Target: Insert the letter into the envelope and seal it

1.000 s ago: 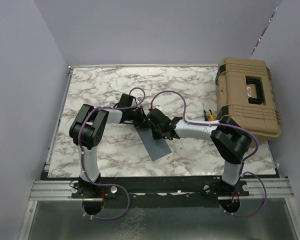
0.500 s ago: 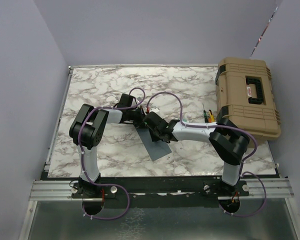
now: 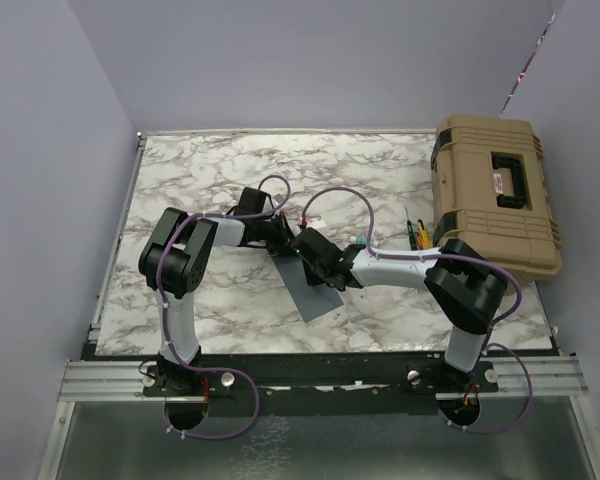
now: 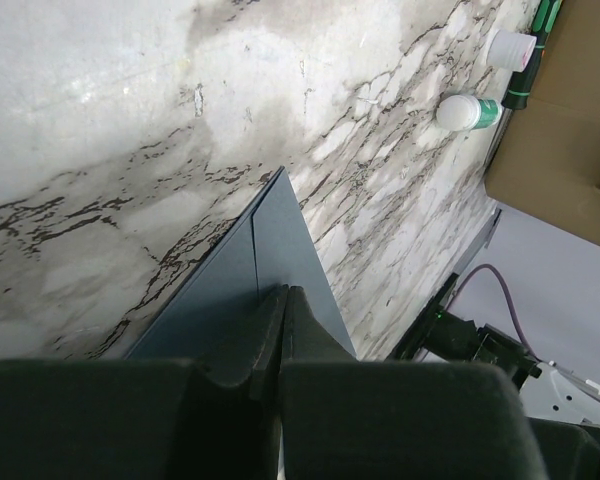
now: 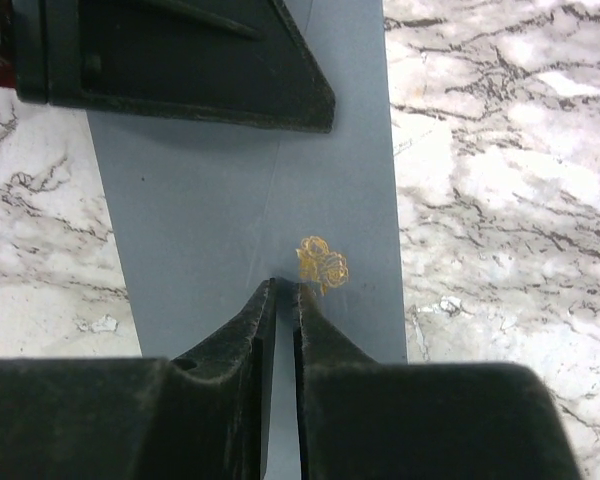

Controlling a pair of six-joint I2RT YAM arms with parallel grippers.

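envelope (image 5: 230, 200): long axis runs straight away from my right pincer (image 5: 285, 285)
right pincer: nearly closed, empty, tips just beside the gold seal (image 5: 323, 262)
left pincer (image 4: 283, 300): closed, on the envelope's far end

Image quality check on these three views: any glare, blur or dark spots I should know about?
Top external: even light, sharp, soft shadows under the arms; the envelope is partly hidden. Left wrist: marble tabletop washed out by glare at upper left, left gripper dark and blurred up close. Right wrist: envelope and its gold seal crisp, right gripper near-black, little detail.
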